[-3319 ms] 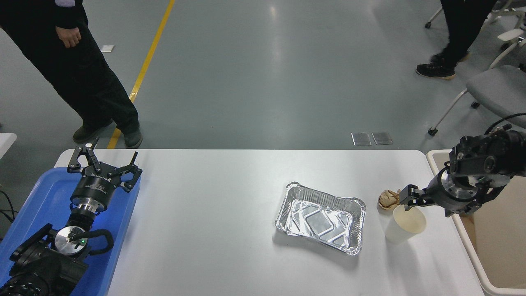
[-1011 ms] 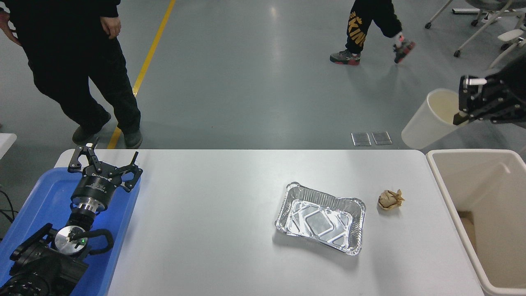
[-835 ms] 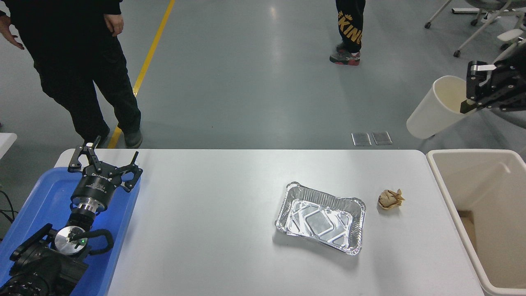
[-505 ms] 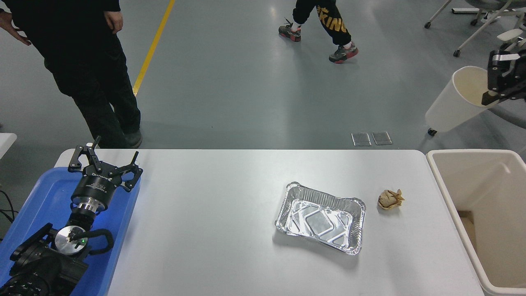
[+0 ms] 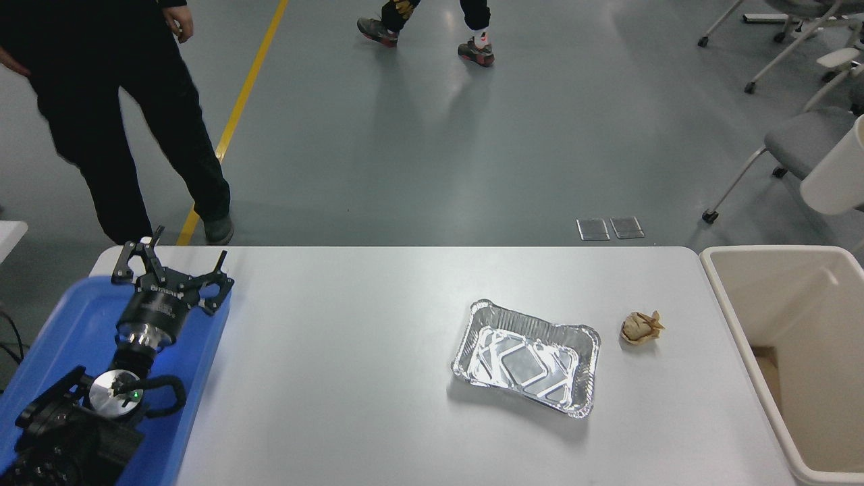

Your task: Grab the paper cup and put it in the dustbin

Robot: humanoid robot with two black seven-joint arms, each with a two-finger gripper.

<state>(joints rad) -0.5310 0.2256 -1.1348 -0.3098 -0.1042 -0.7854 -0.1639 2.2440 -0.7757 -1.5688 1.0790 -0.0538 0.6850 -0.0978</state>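
Note:
The white paper cup (image 5: pixel 835 177) hangs tilted in the air at the picture's right edge, only partly in view, above and beyond the far end of the cream-beige dustbin (image 5: pixel 725 304) that stands against the table's right side. My right gripper is out of view past the right edge, so what holds the cup is hidden. My left gripper (image 5: pixel 175 264) is parked at the lower left over the blue tray, open and empty.
A foil tray (image 5: pixel 526 358) lies right of the table's middle, with a crumpled brown paper wad (image 5: pixel 640 327) beside it. A blue tray (image 5: pixel 61 324) is at the left. A person (image 5: pixel 121 101) stands beyond the far left corner; another person's feet (image 5: pixel 425 34) pass at the top. Chairs (image 5: pixel 796 135) stand at the far right.
The cup has gone from standing on the table by the wad to being lifted and carried right and up; the right gripper has left the picture. Both people have moved.

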